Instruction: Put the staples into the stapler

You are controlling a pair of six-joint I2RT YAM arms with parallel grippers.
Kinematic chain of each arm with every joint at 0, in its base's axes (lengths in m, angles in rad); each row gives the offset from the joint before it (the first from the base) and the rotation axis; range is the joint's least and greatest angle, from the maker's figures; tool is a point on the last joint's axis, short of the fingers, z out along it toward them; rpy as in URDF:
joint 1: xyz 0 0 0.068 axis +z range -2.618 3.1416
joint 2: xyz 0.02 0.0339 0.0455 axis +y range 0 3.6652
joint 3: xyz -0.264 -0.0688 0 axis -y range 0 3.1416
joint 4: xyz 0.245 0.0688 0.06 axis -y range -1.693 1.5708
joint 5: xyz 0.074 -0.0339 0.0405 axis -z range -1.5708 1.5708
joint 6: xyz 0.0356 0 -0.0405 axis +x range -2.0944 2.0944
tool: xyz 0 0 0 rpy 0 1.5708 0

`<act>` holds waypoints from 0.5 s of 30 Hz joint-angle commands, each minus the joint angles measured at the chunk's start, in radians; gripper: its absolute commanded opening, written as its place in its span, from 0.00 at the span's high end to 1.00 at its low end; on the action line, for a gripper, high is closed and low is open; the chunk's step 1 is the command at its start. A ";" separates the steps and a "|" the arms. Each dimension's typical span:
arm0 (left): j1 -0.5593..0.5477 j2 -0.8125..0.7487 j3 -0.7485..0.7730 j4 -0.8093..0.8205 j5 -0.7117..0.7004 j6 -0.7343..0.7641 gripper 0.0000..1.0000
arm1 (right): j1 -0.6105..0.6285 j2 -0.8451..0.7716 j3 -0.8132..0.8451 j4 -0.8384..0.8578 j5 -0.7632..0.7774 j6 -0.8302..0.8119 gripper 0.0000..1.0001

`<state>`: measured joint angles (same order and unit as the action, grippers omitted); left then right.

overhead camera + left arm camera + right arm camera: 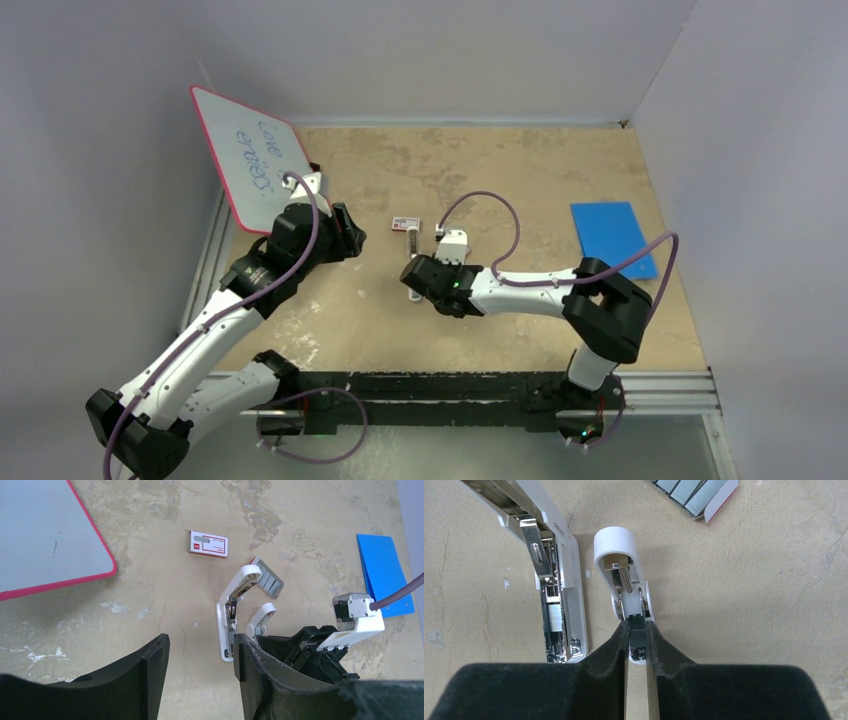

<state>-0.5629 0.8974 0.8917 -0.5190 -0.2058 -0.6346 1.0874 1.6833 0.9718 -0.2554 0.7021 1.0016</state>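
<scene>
The right gripper (636, 630) is clamped shut on the near end of a second, smaller white stapler (222, 635). That stapler's rounded tip points away from the gripper, toward the far side of the table (520, 170). The larger stapler's base lies flat just left of the held one, with its metal channel uncovered. The staples (691, 491) are grey ribbed strips in a shallow open tray. They sit on the table beyond the right gripper, to the far right of the held stapler's tip and apart from the fingers. From the left wrist, the tray rests just beside the stapler's far end. The left gripper (200, 672) hangs over bare table left of the stapler, its fingers partly open with nothing between them. A red-and-white box (208, 544) lies farther back, left of the staples.
</scene>
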 commanded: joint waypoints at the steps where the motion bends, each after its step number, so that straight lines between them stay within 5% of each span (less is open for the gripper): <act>1: 0.007 -0.002 0.008 0.014 -0.004 0.006 0.50 | -0.002 0.012 -0.001 0.010 0.053 -0.010 0.84; 15: 0.007 -0.003 0.008 0.014 -0.004 0.007 0.50 | -0.001 0.015 0.012 0.017 0.044 -0.031 0.84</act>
<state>-0.5629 0.8974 0.8917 -0.5190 -0.2054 -0.6346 1.0870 1.7039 0.9718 -0.2371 0.7132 0.9752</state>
